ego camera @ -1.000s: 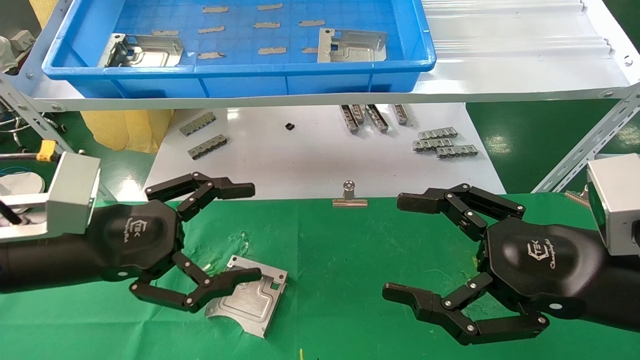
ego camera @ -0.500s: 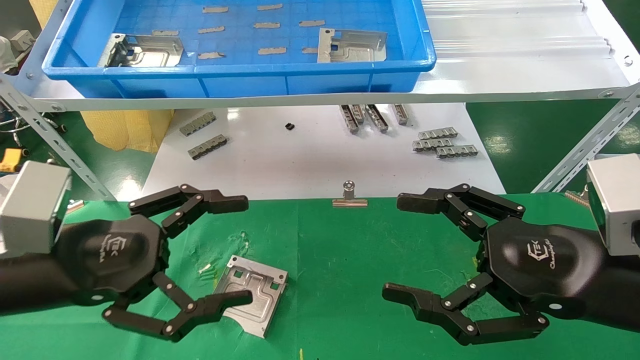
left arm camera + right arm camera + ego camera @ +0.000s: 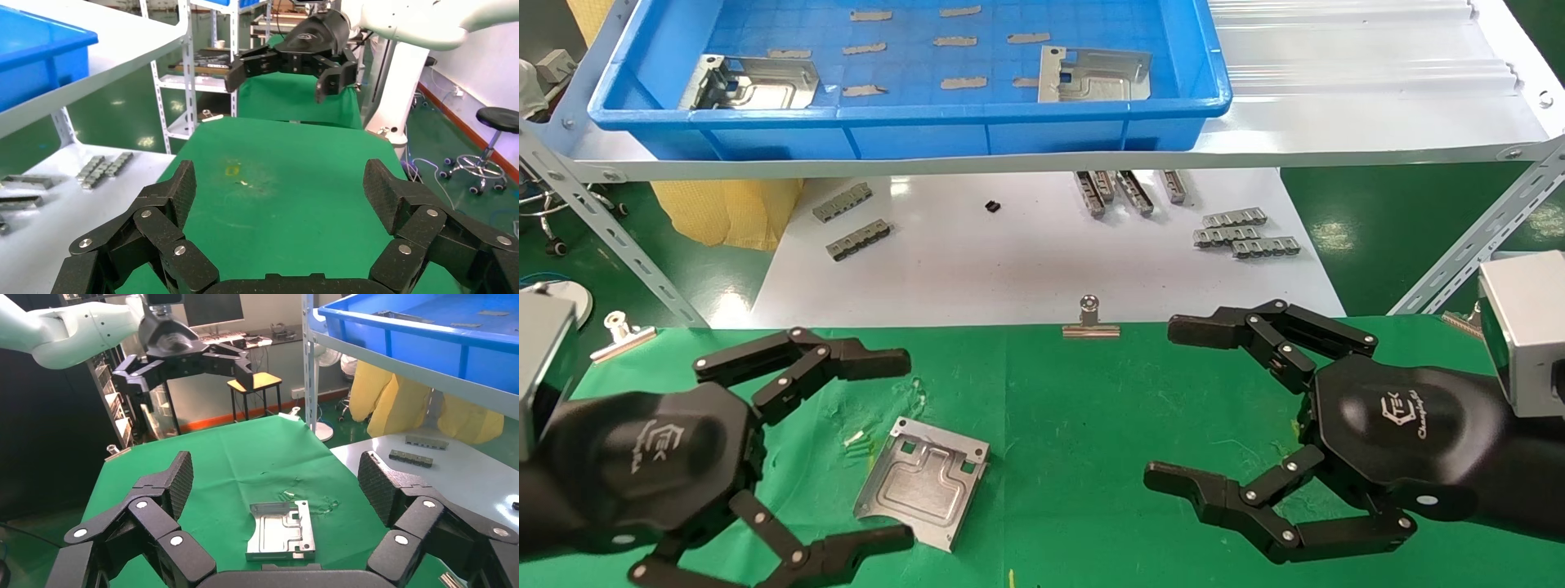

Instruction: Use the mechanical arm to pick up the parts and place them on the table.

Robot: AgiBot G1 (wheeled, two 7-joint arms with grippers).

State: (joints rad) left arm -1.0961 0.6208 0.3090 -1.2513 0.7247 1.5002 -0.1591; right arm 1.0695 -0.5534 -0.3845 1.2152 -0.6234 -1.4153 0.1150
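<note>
Left hand: well up at the near left over the table, fingers spread wide and holding nothing. Its lower fingers sit well above the level of the placed part without touching it, which reads as a hand clear of a drop-off.

Right hand: hovers at the near right, well apart from any part, fingers splayed open and empty. It looks parked, leaving the left side free to work.

Placed part: lies flat on the green cloth, slightly left of centre, grooved face up, concave edge toward the near left. The right wrist view shows it resting alone on the cloth, so this one seems delivered.

Parts left: two more plates sit in the blue tray on the far shelf, one at its left end and one right of centre. Judged from this, the task is about a third done, and the next reach must go up and over the tray wall.

Tray floor: grey tape scraps are dotted between the two plates; they are not parts.

White top: small comb strips lie between tray and cloth, out of the task.

Clip: pins the cloth's far edge so that it stays taut under the parts.

Writing: each palm carries a white logo with lettering beside it that I cannot read with confidence.
</note>
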